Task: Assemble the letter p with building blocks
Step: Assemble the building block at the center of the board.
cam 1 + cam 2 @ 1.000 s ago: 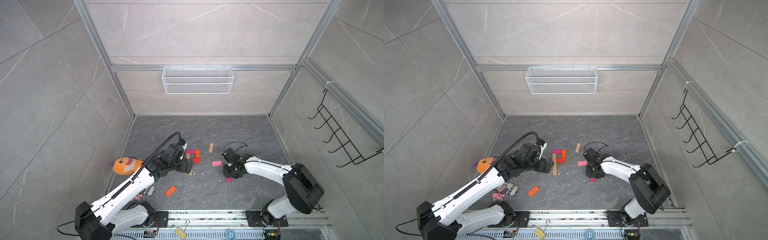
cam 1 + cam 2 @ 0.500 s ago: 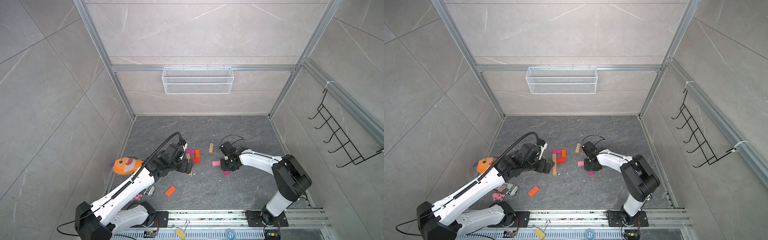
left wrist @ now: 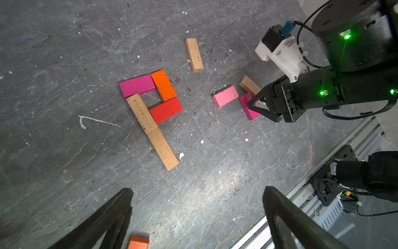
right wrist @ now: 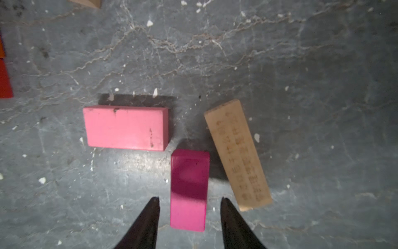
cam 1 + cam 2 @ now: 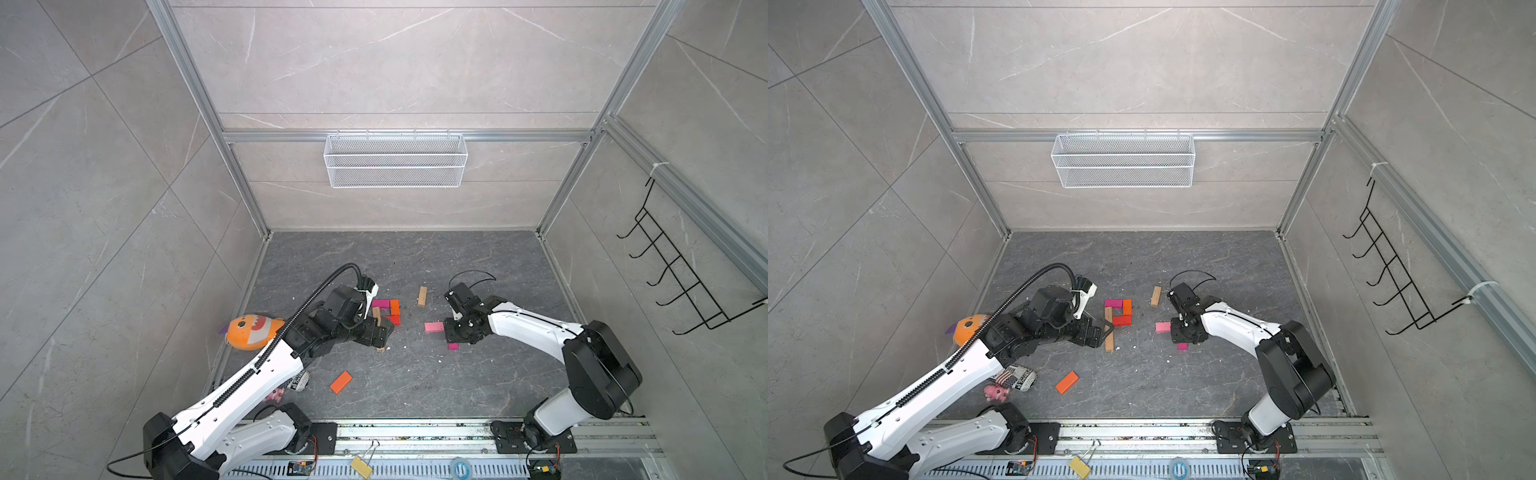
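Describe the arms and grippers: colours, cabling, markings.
Both are alike: white shells, black joints and bases. The left arm carries a black corrugated conduit. The right arm has a thin black cable loop, a white camera mount with a blue plug, and lit green LEDs. The left gripper and right gripper are black with slim pointed fingers. No markings are visible.

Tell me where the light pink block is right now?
In a top view the light pink block lies flat on the grey floor, between the assembled letter P and the right end effector, close to the magenta block its jaws straddle.
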Controlling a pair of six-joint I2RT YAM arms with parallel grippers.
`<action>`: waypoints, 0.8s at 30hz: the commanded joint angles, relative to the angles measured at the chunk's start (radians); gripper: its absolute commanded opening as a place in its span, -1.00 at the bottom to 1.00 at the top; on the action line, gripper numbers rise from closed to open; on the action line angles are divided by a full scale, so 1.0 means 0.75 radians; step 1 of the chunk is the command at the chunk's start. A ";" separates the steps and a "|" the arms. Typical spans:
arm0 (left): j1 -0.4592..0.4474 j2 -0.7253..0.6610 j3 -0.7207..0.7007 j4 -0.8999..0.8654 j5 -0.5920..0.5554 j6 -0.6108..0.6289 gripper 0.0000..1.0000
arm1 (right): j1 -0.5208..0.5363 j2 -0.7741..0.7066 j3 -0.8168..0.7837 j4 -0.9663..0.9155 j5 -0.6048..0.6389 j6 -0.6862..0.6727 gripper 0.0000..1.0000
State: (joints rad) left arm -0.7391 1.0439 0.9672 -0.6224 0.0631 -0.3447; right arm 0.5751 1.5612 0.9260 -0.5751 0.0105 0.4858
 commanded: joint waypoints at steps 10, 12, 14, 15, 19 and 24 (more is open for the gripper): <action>0.005 -0.098 -0.108 0.212 0.162 0.036 0.99 | -0.002 0.003 -0.138 0.058 -0.065 0.052 -0.02; 0.005 -0.143 -0.163 0.291 0.171 0.040 1.00 | -0.004 0.009 -0.140 0.069 -0.071 0.054 -0.04; 0.004 -0.196 -0.230 0.380 0.165 0.043 1.00 | -0.004 0.011 -0.141 0.081 -0.083 0.058 -0.05; 0.004 -0.221 -0.260 0.416 0.164 0.043 1.00 | -0.004 0.013 -0.141 0.082 -0.083 0.060 -0.05; 0.004 -0.293 -0.330 0.501 0.150 0.040 1.00 | -0.004 0.026 -0.139 0.094 -0.089 0.062 -0.09; 0.004 -0.259 -0.306 0.469 0.155 0.038 1.00 | -0.003 0.031 -0.140 0.100 -0.094 0.074 -0.12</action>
State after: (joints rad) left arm -0.7391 0.8413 0.7120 -0.3229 0.1642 -0.3363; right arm 0.5743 1.5761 0.8337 -0.5037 -0.0536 0.5247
